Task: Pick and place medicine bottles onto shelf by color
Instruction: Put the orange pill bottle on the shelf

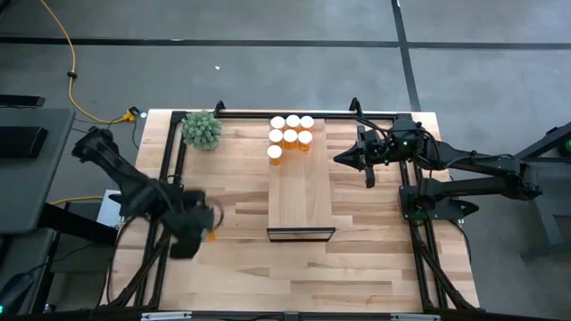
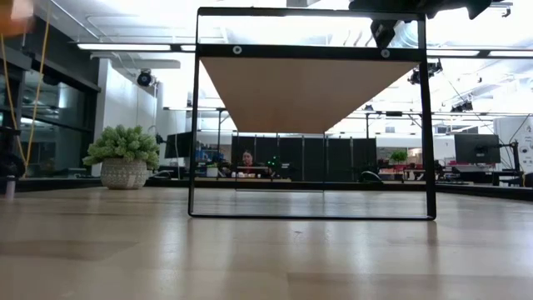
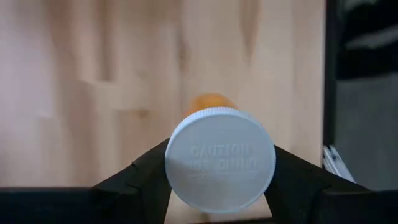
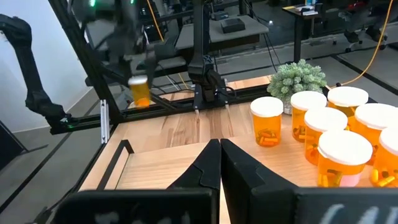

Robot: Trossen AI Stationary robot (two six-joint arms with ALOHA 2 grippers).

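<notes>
Orange translucent plastic, the medicine bottle is riding in the left tool, pinched just under its white cap, held over the surface left of the shelf. It is looking light, rigid and slick, so gripping the body below the cap seems safest. The right tool is waiting pressed closed beside the seven shelved bottles.

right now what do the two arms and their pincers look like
Both arms are dark, near-black jointed links on black metal frame bases. The left pincer has two matte black wedge-shaped fingers with angular faces. The right pincer has the same black tapered fingers, and a small green light glows on the right arm's wrist housing. No markings on the arms are readable, but loose black cables loop from both.
</notes>
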